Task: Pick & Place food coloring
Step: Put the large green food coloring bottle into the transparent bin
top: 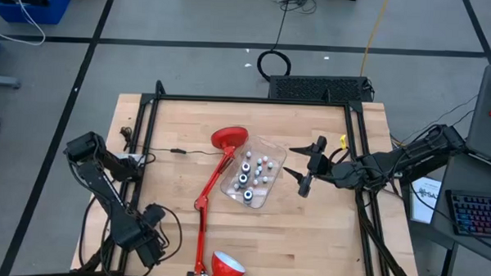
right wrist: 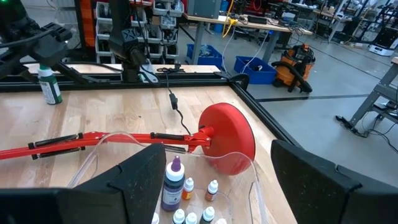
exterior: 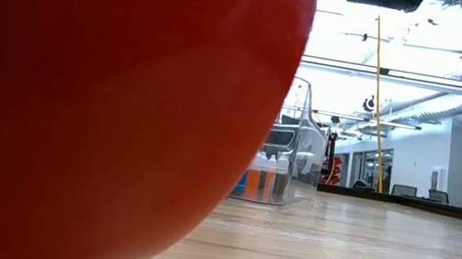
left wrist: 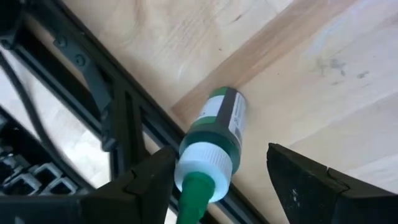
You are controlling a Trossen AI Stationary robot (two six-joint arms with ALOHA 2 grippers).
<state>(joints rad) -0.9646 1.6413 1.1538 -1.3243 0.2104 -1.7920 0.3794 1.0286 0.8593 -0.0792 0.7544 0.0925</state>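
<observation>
A green food coloring bottle (left wrist: 219,127) with a white cap stands upright on the wood near the table's left edge. My left gripper (left wrist: 221,155) is open above it, one finger on each side of the cap; it also shows far off in the right wrist view, the bottle (right wrist: 50,84) below it. More food coloring, a purple bottle (right wrist: 173,182) and several tiny white-topped ones (top: 252,175), stands in the clear tub (top: 271,144) mid-table. My right gripper (top: 290,159) hovers open at the tub's right side, touching nothing.
A red desk lamp lies across the table: its round base (top: 229,137) is against the tub's far-left side, its arm (top: 202,204) runs toward the near edge, and its head (exterior: 108,82) fills most of the low view. A black frame rail (left wrist: 124,118) runs close beside the green bottle.
</observation>
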